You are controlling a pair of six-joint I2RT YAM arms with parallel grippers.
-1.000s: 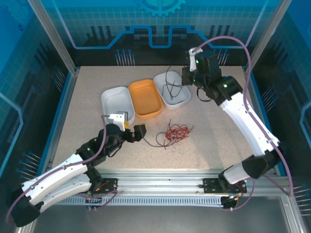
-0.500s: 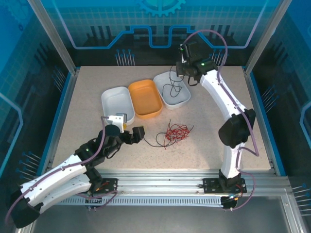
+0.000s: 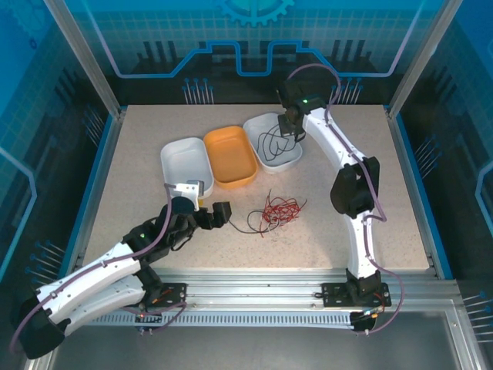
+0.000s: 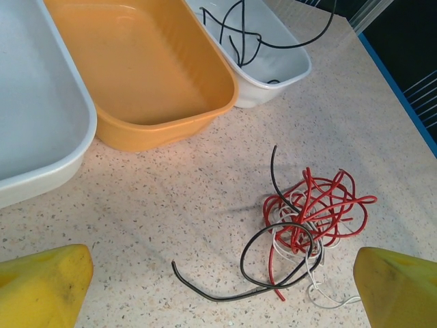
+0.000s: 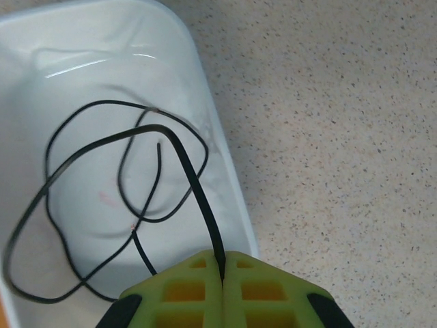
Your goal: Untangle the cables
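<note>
In the right wrist view, the right arm's fingers [image 5: 184, 290] sit at the bottom centre, pressed together and pinching the black cable [image 5: 196, 188]. From the pinch, the cable runs up and left and spreads into loose overlapping loops that lie inside the right white tray [image 5: 234, 198]. One free end points up near the middle of the loops. The speckled surface [image 5: 341, 137] takes up the right half of that frame.

In the top view, this tray is the rightmost of three standing side by side in the upper middle of the frame. The right arm reaches over its far right rim.

In the left wrist view, the left arm's fingers [image 4: 41, 283] are spread wide, with one yellow tip in each lower corner and nothing between them. Beyond them, in the lower right of the frame, the red cable [image 4: 321, 201] lies on the surface in a tight bunch. The white cable [image 4: 315, 290] threads through the bunch and trails out along its lower edge. A second black strand [image 4: 205, 295] loops through the same bunch and runs out to the left, ending on bare surface.

The orange tray [image 4: 150, 75] crosses the top of that frame, with the left white tray [image 4: 34, 116] just beside it on the left.
</note>
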